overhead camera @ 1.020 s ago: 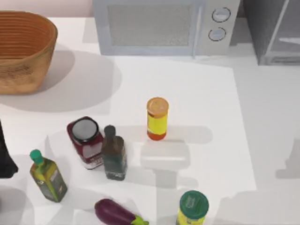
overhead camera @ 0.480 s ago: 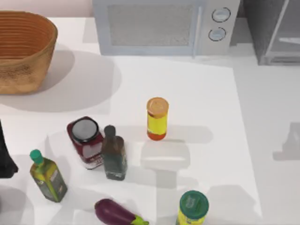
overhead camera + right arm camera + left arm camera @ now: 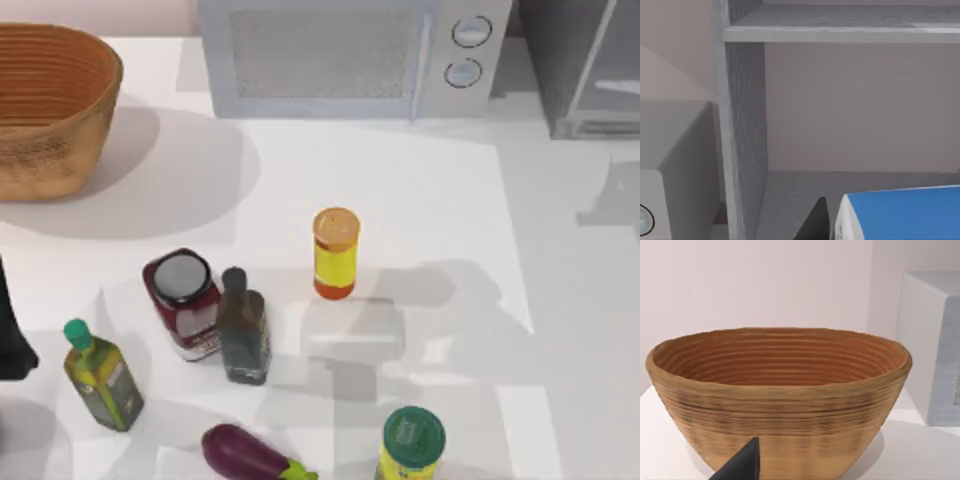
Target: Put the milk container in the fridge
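One milk container [image 3: 900, 212] (blue top) touches right gripper's finger [image 3: 812, 222], facing fridge [image 3: 742, 125].

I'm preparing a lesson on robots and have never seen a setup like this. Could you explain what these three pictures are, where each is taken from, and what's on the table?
This is a simulated two-armed table robot. One camera looks down from above; each wrist carries another.

From above: a white table with a wicker basket, a microwave, the grey fridge, a yellow bottle, a red jar, a dark bottle, an oil bottle, an eggplant and a green-lidded jar. The left arm is parked at the left edge.

The left wrist camera faces the basket. The right wrist camera looks into the open fridge, with the blue top of the milk container beside a dark fingertip, apparently being carried in.
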Robot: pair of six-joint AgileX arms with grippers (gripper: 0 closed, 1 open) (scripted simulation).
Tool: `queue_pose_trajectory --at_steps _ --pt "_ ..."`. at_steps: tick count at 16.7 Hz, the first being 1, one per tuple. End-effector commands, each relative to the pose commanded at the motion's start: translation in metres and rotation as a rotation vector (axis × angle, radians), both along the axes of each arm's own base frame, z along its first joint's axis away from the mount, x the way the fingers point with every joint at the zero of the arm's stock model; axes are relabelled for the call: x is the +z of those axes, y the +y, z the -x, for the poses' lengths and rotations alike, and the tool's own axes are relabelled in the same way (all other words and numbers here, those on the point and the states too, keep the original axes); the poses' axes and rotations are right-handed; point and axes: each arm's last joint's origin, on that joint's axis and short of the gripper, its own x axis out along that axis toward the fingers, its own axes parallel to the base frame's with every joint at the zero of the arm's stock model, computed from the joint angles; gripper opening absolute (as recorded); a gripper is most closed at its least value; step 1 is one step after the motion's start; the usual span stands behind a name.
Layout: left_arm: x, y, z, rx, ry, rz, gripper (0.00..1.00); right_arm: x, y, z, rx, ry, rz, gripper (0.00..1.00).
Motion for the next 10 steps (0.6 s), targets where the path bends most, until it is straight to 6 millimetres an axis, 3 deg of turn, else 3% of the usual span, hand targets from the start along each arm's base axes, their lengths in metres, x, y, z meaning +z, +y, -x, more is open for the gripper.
queue_pose_trajectory --at_steps 2,5,10 --pt "0.000 0.000 0.000 0.000 0.000 0.000 1.00 -0.012 -0.012 -0.040 0.001 0.016 -0.002 0.00" --pt "0.000 0.000 0.000 0.000 0.000 0.000 1.00 -0.045 -0.033 -0.093 0.002 0.036 -0.007 0.00" --pt "0.000 0.000 0.000 0.000 0.000 0.000 1.00 -0.112 -0.061 -0.147 0.004 0.042 -0.013 0.00"
